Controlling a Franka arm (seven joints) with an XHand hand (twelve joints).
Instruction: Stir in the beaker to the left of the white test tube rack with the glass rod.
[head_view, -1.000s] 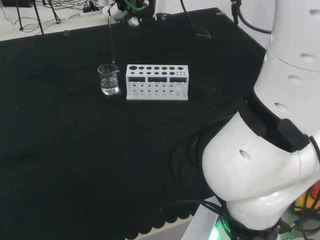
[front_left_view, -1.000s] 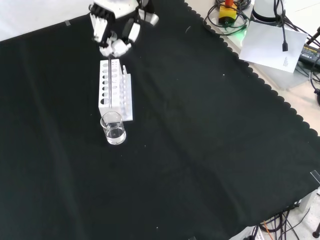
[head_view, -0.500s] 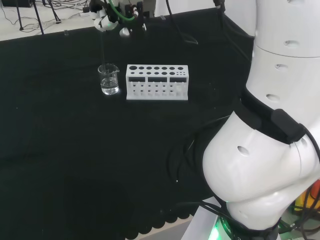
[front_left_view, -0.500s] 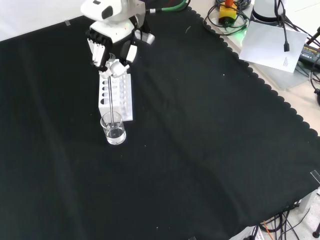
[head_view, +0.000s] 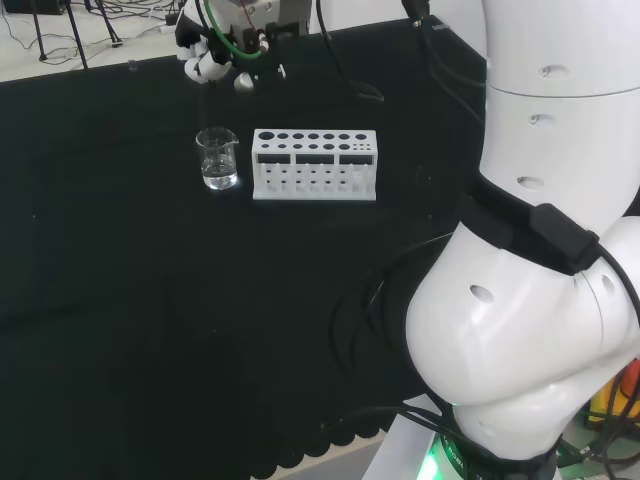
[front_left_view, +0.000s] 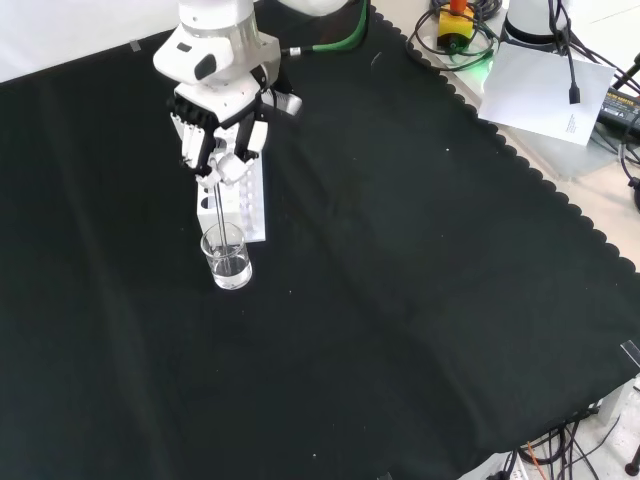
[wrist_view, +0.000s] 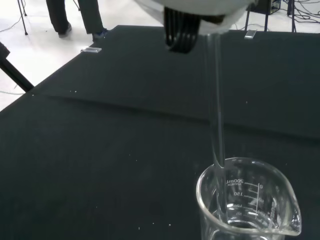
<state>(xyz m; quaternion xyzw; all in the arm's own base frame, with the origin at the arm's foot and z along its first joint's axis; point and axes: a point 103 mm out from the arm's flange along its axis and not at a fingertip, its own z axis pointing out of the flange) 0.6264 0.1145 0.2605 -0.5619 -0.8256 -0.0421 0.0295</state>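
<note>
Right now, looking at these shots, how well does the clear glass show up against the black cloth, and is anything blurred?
Head view: the beaker reads by pale rim highlights, the glass rod is a faint line. Front view: the rod is a thin streak below the hand. Wrist view: the rod and beaker are clearest, a blurred white part of the hand at its top.

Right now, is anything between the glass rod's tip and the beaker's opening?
Nothing visible. The robot hand holds the glass rod upright, its tip inside the beaker. The white rack stands beside the beaker, clear of the path.
</note>
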